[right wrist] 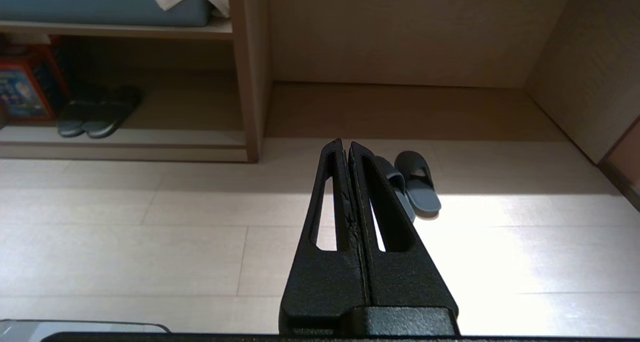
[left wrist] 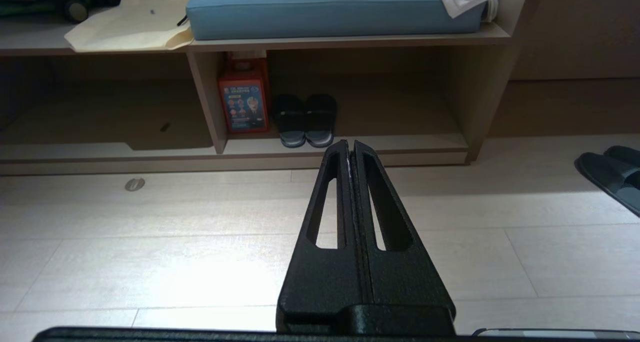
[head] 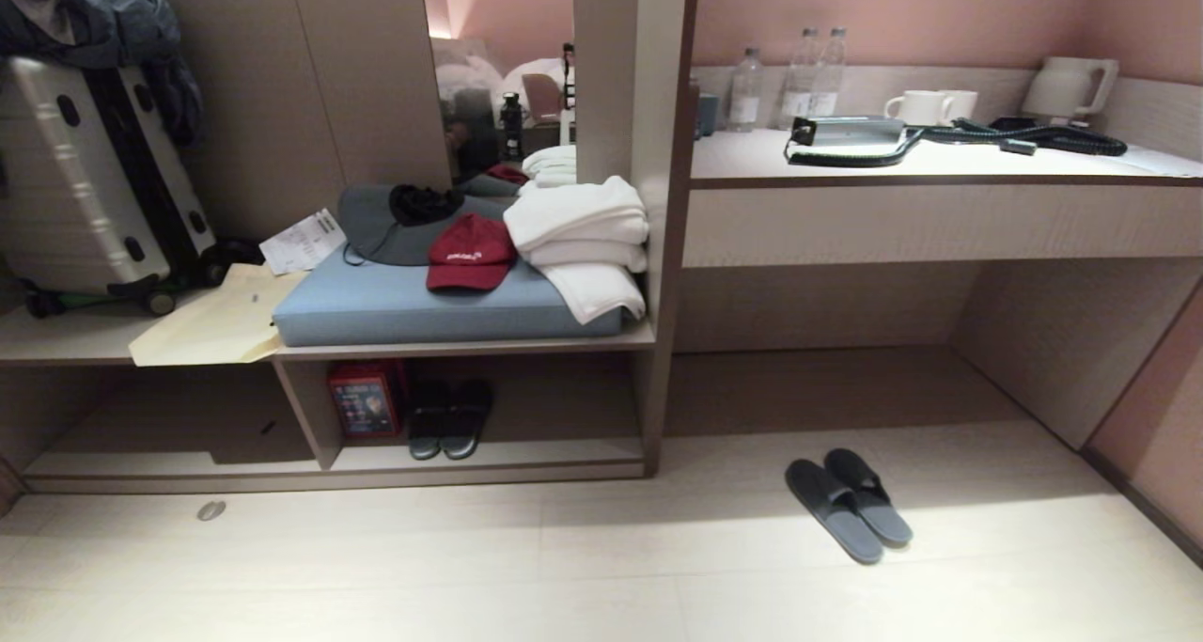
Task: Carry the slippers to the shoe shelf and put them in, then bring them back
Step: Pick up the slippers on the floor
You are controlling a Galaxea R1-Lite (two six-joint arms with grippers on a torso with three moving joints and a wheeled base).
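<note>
The slate-grey slippers (head: 851,506) lie side by side on the pale floor in front of the open space under the desk, toes pointing away from me. They also show in the right wrist view, slippers (right wrist: 420,187), partly behind my right gripper (right wrist: 345,142), which hangs shut and empty above the floor short of them. The shoe shelf (head: 526,456) is the low beige cubby to their left. My left gripper (left wrist: 349,142) is shut and empty too, pointing toward the shoe shelf (left wrist: 410,142) from a distance. Neither arm shows in the head view.
A darker pair of slippers (head: 449,421) and a red box (head: 365,398) stand inside the cubby. Above it lie a blue cushion (head: 395,304), a red cap (head: 470,252) and white towels (head: 578,228). A suitcase (head: 85,181) stands at left, and the desk counter (head: 940,163) at right.
</note>
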